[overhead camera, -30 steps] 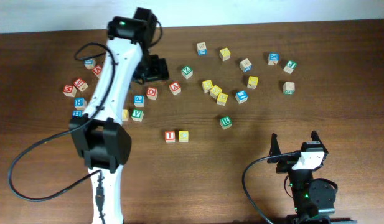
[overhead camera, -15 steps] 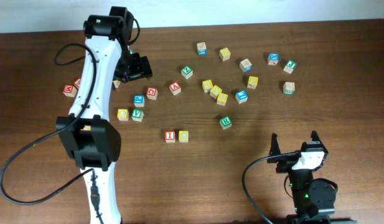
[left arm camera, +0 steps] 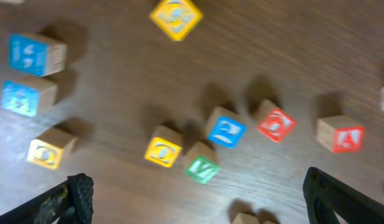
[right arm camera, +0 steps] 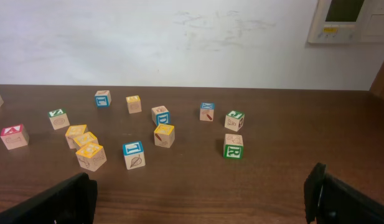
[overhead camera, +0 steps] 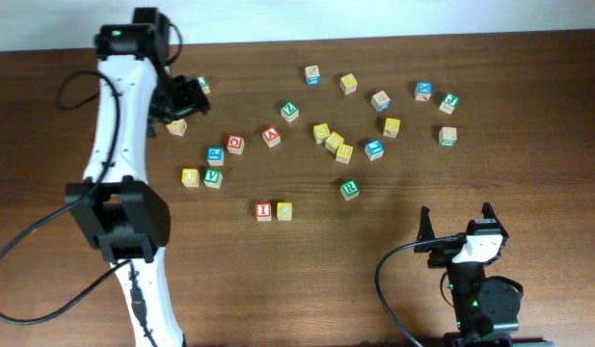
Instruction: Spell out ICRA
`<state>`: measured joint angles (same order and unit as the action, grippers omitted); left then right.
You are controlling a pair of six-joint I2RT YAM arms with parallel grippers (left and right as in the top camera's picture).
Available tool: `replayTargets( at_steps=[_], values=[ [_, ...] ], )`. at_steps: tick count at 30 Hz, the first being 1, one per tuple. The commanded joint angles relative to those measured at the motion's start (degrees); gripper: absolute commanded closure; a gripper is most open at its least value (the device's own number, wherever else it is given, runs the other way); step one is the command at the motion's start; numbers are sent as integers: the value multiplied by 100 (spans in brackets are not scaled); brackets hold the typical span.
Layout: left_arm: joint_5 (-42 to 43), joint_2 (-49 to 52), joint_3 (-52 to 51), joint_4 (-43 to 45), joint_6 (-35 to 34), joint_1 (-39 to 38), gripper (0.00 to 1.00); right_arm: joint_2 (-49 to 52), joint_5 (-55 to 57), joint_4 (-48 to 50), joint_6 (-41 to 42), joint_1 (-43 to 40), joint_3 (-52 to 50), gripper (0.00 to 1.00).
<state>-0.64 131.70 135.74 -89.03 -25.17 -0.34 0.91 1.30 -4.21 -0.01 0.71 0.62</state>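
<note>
In the overhead view the red "I" cube (overhead camera: pixel 264 211) and the yellow "C" cube (overhead camera: pixel 283 210) sit side by side, a small gap apart, at the table's middle front. The green "R" cube (overhead camera: pixel 349 190) stands to their right. The red "A" cube (overhead camera: pixel 271 137) lies farther back and shows in the left wrist view (left arm camera: pixel 341 134) and the right wrist view (right arm camera: pixel 13 135). My left gripper (overhead camera: pixel 184 96) is open and empty above the far left of the table (left arm camera: pixel 201 205). My right gripper (overhead camera: pixel 456 226) is open and empty near the front right (right arm camera: pixel 201 202).
Other letter cubes are scattered around: a yellow one (overhead camera: pixel 190 177) and a green one (overhead camera: pixel 212 177) left of the "I", a blue one (overhead camera: pixel 215 155), a red one (overhead camera: pixel 235 144), a yellow cluster (overhead camera: pixel 333 143) mid-table, and several at the back right (overhead camera: pixel 424 92).
My left arm has swung left toward the table's far left corner, with its gripper still open and empty. The right arm and the cubes have not moved.
</note>
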Motion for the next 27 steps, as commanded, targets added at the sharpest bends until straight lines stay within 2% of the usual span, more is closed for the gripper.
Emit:
replayTargets(
  at_steps=[1,17,20,27],
  values=[
    [22,-11,4,-109,-96,116,1,-44,68,-35,24,-42,-31,2],
    [-127,374,4,-81,-83,125,1,-44,68,-35,24,-42,-31,2],
    [94,374,4,-87,428,111,1,-44,68,-33,24,-42,-31,2],
    [131,575,4,-79,426,-238,1,-44,68,-35,24,-42,-31,2]
  ],
)
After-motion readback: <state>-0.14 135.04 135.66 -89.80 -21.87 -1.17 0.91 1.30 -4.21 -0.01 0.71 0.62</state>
